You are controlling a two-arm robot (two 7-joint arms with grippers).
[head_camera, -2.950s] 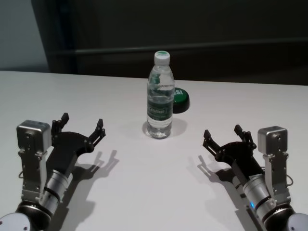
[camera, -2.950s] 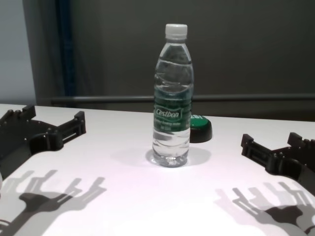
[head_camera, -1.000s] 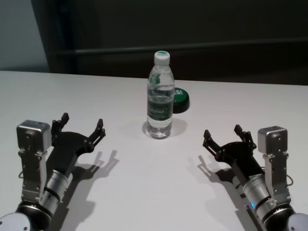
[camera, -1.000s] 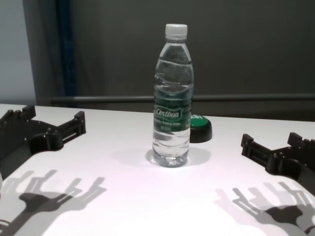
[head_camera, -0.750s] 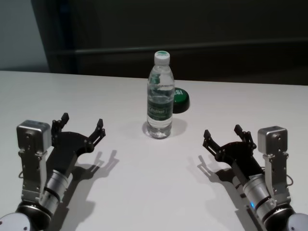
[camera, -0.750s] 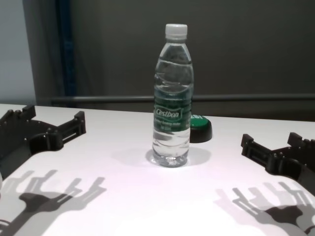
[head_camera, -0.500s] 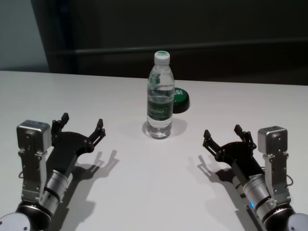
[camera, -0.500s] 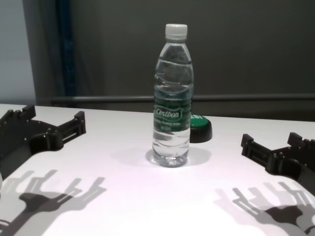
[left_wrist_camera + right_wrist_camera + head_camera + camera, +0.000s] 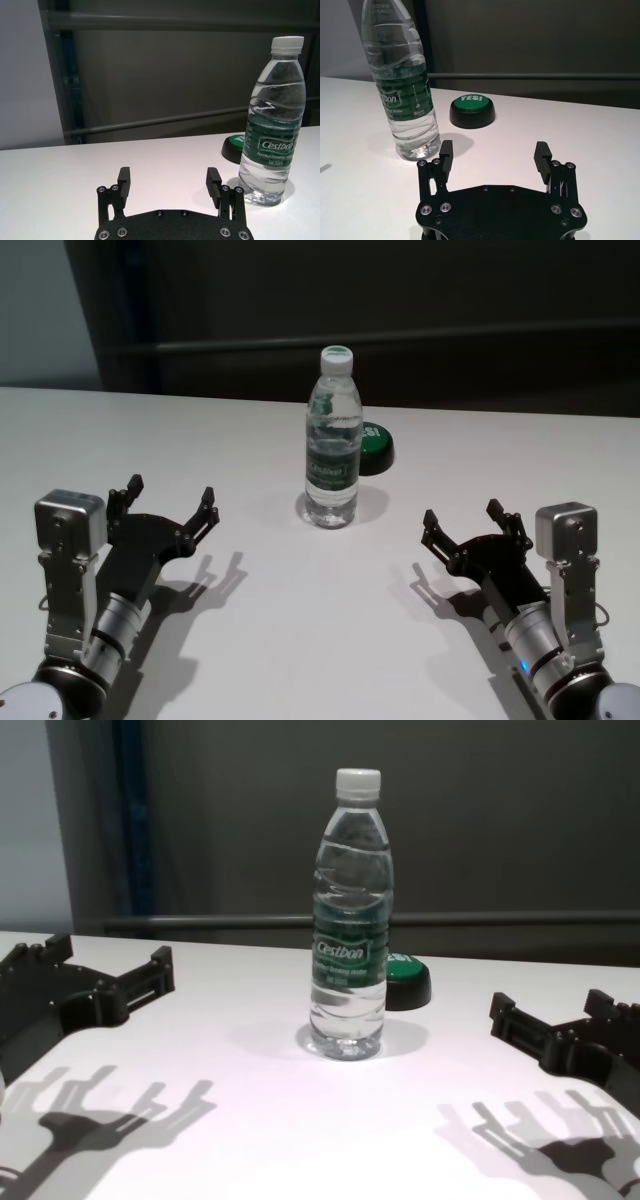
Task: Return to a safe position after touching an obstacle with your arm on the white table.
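Both claws, left claw lower left and right claw lower right, hover spread and empty over the counter, well apart from the upright bottle at centre; retreat looks complete, so next just hold position.

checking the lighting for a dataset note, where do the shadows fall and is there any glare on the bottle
Chest view: hard multi-edged shadows of both grippers fall toward the table's near edge, so light comes from above and behind. Head view: left gripper and right gripper cast shadows on the near side. Left wrist view: bottle shows small bright highlights, no washed-out glare.
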